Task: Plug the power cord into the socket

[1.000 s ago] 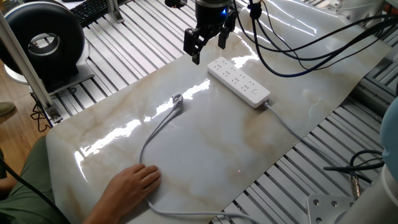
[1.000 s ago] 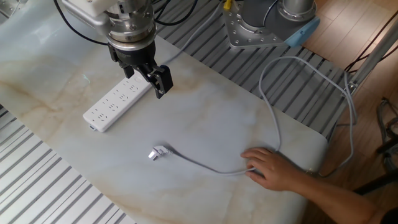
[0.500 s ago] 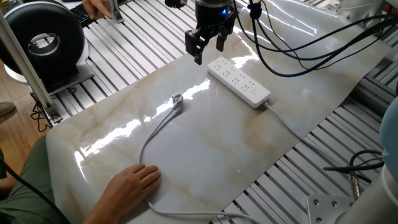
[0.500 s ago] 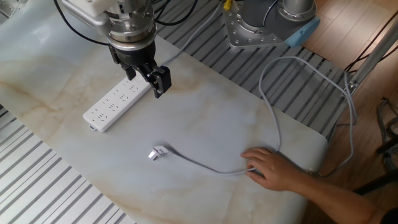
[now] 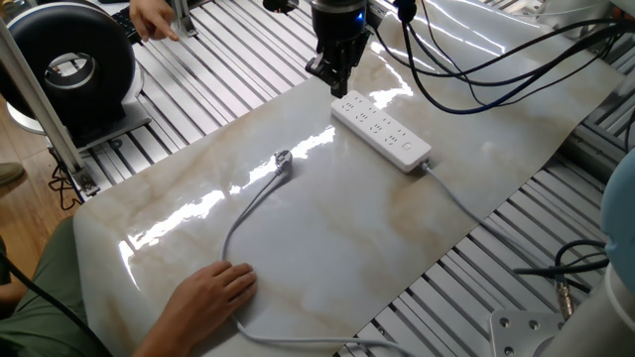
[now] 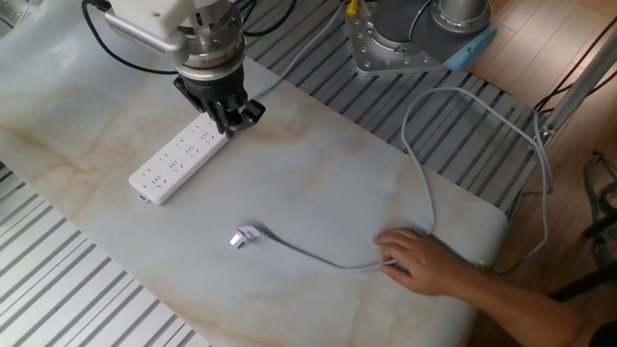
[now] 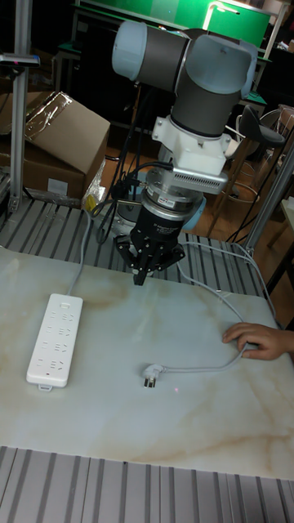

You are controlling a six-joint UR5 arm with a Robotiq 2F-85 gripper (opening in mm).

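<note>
Two fingers (image 6: 231, 118) pressed together, gripping nothing, tips hanging above the counter (image 6: 318, 183) to one side of the socket (image 6: 180, 156). Power cord (image 6: 318, 253) plug lies flat on the marble-pattern counter well apart from the fingers, toward the near edge in the other fixed view. Cable runs from plug in a curve to a person's hand (image 6: 422, 262), which rests on it. Socket lies flat, its white lead (image 5: 458, 203) trailing off the counter.
</note>
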